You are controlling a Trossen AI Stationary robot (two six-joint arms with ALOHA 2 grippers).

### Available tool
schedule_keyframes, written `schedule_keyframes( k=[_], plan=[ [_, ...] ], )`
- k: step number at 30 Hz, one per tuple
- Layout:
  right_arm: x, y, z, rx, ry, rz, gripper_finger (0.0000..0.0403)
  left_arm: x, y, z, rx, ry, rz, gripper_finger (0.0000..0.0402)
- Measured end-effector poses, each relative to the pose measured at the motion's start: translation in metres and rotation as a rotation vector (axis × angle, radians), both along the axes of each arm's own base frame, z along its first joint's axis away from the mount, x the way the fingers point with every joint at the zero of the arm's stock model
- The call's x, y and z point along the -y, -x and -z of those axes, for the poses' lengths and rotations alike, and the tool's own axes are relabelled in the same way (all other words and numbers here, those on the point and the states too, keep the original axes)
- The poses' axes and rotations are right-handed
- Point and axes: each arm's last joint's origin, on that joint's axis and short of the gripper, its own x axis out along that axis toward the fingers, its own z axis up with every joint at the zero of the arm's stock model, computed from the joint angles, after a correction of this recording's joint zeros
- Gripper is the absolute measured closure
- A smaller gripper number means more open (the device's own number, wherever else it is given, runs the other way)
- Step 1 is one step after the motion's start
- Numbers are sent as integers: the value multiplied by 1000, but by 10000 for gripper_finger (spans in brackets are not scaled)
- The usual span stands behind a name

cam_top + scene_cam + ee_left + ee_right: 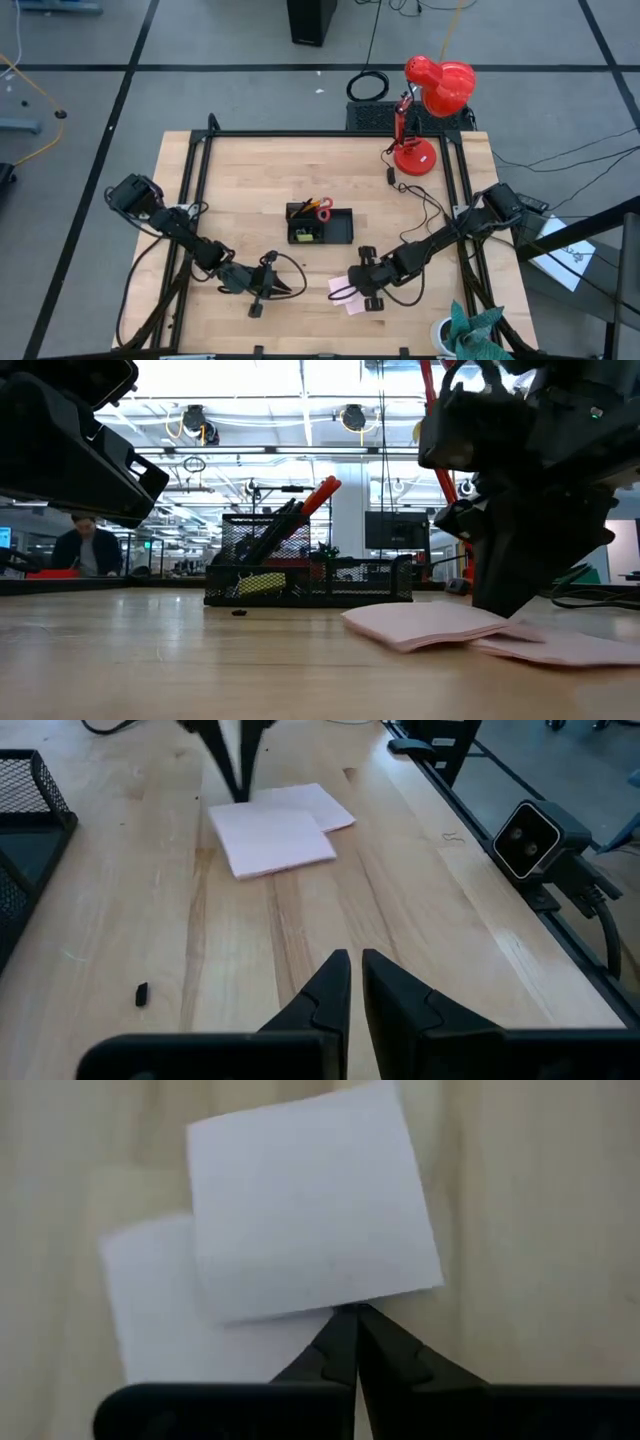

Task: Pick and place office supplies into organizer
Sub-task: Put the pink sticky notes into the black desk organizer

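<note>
At the table's near edge, my right claw is clenched on the rim of the pink sticky-note pad, apparently pinching it. Thin, light and floppy, it wants an edge grip. My left claw waits nearby, nearly closed and empty.

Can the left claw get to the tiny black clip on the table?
Probably yes. The small black clip lies alone on bare wood near the left claw, with nothing between them. But that claw looks nearly shut, so it must open first.
</note>
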Motion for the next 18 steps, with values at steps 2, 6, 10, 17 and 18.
schedule_keyframes(
  k=[2,6,10,17,18],
  plan=[
    [-4,-3,-1,41,-35,-5,402,0,0,0,-1,3,-1,364],
    [-13,-6,-1,92,-90,-33,402,0,0,0,-1,3,-1,364],
    [-19,-11,3,154,-108,-58,402,0,0,0,-4,13,-6,364],
    [-24,-18,16,186,-127,-72,401,0,0,-1,0,24,-9,364],
    [-24,-19,17,189,-126,-75,401,0,0,-1,0,25,-10,364]
  ],
)
